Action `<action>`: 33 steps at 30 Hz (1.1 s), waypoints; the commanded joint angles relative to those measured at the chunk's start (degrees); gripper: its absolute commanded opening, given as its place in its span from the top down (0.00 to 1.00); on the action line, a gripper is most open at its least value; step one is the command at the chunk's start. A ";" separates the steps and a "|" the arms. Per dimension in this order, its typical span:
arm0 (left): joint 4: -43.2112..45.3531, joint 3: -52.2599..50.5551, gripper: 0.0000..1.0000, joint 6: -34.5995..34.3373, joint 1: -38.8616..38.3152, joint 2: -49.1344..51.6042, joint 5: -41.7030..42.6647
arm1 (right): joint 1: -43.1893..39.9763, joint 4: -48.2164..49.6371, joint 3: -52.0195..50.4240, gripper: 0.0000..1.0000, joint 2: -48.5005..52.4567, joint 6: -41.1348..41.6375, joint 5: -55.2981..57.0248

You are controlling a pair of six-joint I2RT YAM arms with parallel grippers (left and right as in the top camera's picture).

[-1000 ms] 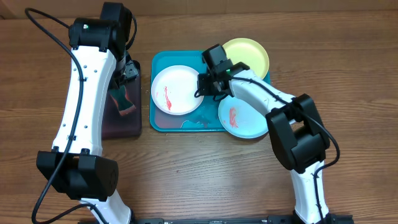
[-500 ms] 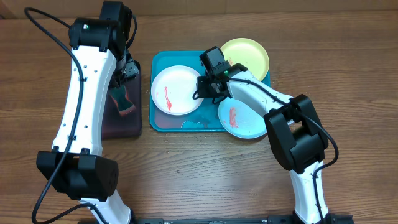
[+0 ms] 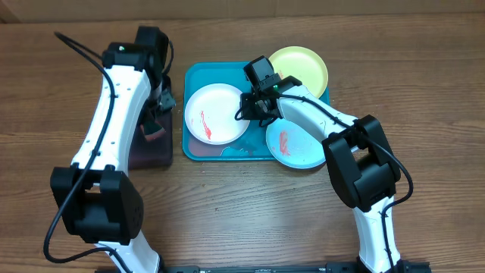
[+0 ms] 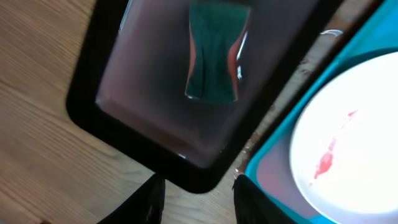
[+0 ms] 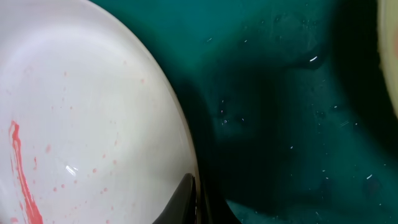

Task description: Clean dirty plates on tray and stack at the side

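Right gripper [image 3: 245,107] now has its jaws closed on the right rim of the white plate [image 3: 216,111]; 1 s ago it sat slightly further right with the jaws apart. Left arm has swung right since then. Left gripper [image 4: 198,198] hangs over the black tray [image 4: 93,109], fingers apart, nothing between them. Sponge [image 4: 212,59] lies flat in that tray and hasn't moved; from overhead the left arm now hides most of it. The plates are where they were, except the white one, which has shifted slightly toward the near side: white plate in the left half of the tray [image 3: 195,76], red smear on it; yellow plate [image 3: 303,67] overhanging the tray's far right corner; aqua plate [image 3: 299,148], red smear, overhanging the near right rim. Right arm crosses above the last 2, covering part of each.
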 commanded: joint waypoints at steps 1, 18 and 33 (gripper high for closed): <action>2.80 -4.61 0.57 -1.62 1.49 0.24 0.87 | 0.04 -1.73 -0.28 0.96 0.70 -0.61 1.09; 35.39 -24.65 0.54 4.39 5.64 0.24 -0.22 | 0.04 -3.56 -0.28 0.96 0.70 -0.85 1.11; 44.85 -26.21 0.66 7.23 5.60 0.24 -0.09 | 0.04 -3.54 -0.28 0.96 0.70 -0.83 1.14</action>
